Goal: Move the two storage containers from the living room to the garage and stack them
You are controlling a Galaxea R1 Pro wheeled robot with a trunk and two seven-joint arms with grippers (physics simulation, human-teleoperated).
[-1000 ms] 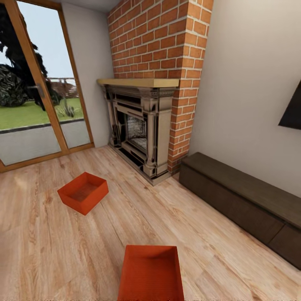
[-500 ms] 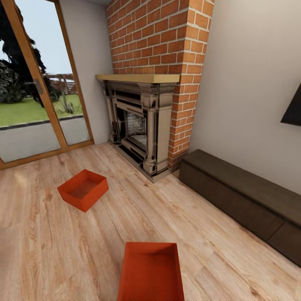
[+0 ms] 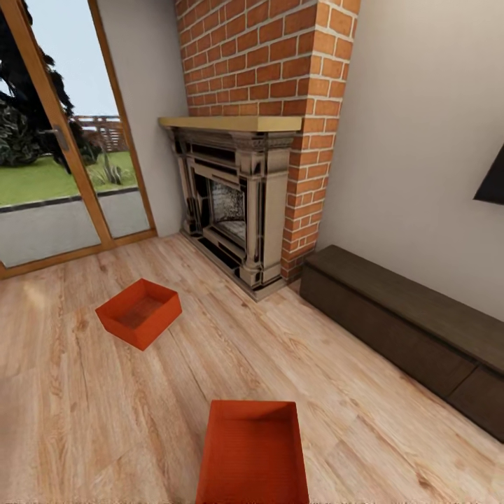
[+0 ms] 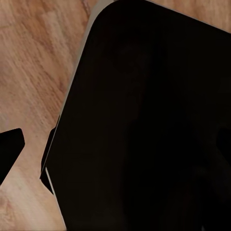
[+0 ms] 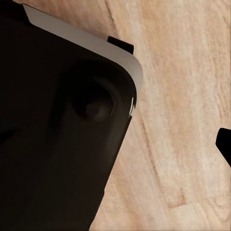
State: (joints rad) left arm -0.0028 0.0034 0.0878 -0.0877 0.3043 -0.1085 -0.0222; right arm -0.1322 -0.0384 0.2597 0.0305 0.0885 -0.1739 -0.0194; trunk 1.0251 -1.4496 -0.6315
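Two orange-red storage containers lie on the light wood floor of the living room. The nearer container [image 3: 253,453] sits close in front of me at the bottom middle of the head view. The farther container [image 3: 138,312] rests to the left, turned at an angle, between me and the glass doors. In each wrist view a dark part of my own body blocks much of the picture. A dark finger tip [image 4: 9,150] shows over the planks in the left wrist view and another finger tip [image 5: 225,144] in the right wrist view. Nothing is held that I can see.
A brick column with an ornate fireplace [image 3: 234,203] stands ahead. Wood-framed glass doors [image 3: 63,140] are at the left. A long, low dark cabinet [image 3: 413,329] runs along the cream wall at the right. Open plank floor lies between the two containers.
The whole head view has shifted a little, so the camera has moved: the fireplace and containers sit slightly higher in the picture. Neither container has moved on the floor.
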